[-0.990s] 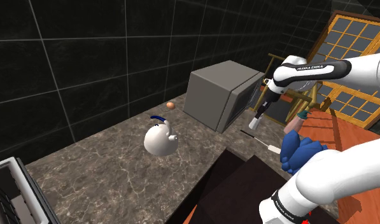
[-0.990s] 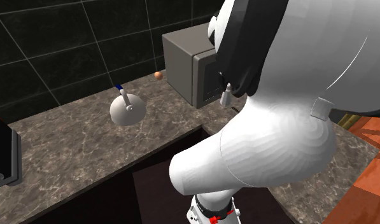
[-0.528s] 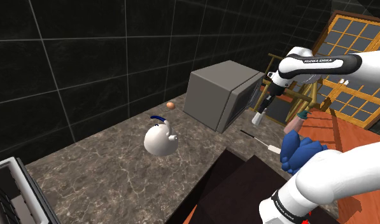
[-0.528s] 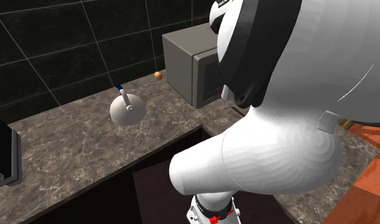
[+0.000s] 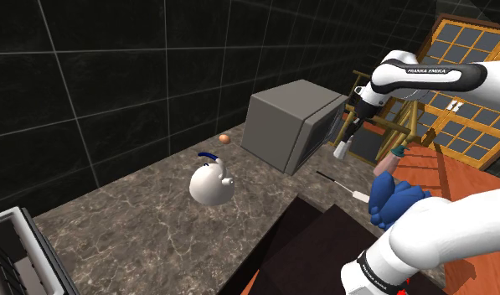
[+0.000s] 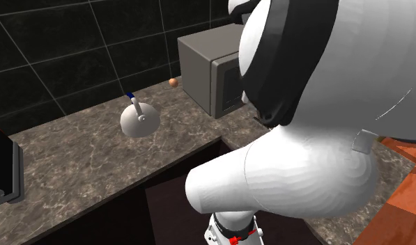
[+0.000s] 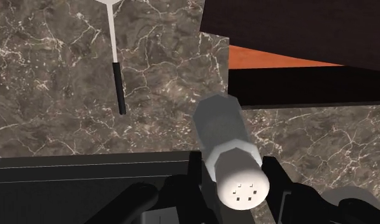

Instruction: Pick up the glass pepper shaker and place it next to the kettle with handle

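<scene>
My gripper (image 5: pixel 347 140) hangs in the air in front of the grey microwave's door, shut on the pepper shaker (image 5: pixel 342 152), a pale grey, slim cylinder. In the wrist view the shaker (image 7: pixel 228 144) is clasped between the two black fingers (image 7: pixel 194 173), its white cap with small holes towards the camera, high above the marble counter. The kettle (image 5: pixel 210 182), round and white with a blue-tipped handle, stands on the counter well off to the shoulder view's left of the gripper. It also appears in the second exterior view as the kettle (image 6: pixel 138 120).
A grey microwave (image 5: pixel 288 126) stands behind the gripper, with a small orange ball (image 5: pixel 225 137) beside it. A spatula-like utensil lies on the marble counter (image 5: pixel 139 218) below the gripper. A blue object (image 5: pixel 396 201) and a toaster (image 5: pixel 13 251) sit at the edges.
The arm has carried the held shaker upward and a little towards the shoulder view's right. In the second exterior view the shaker has passed behind the arm. The kettle has stayed put.
</scene>
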Tool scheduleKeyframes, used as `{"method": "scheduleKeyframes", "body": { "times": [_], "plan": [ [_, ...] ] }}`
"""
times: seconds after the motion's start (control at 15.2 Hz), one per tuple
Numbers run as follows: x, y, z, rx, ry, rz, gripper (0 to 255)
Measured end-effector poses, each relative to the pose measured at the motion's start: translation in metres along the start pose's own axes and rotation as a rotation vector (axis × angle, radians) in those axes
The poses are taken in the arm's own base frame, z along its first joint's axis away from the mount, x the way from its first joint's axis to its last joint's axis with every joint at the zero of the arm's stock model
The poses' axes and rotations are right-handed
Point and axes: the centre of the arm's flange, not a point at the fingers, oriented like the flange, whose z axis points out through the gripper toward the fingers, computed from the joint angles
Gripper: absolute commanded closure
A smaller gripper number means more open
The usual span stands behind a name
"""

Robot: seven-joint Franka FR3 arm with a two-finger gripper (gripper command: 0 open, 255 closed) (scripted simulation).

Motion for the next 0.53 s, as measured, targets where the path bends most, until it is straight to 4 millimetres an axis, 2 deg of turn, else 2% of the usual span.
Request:
{"method": "scheduleKeyframes", "body": {
  "times": [0.33,0.53],
  "plan": [
    [0.022,-0.055,-0.001,0.000,0.000,-0.001,255],
    [0.034,-0.094,0.008,0.000,-0.001,-0.001,255]
  ]
}}
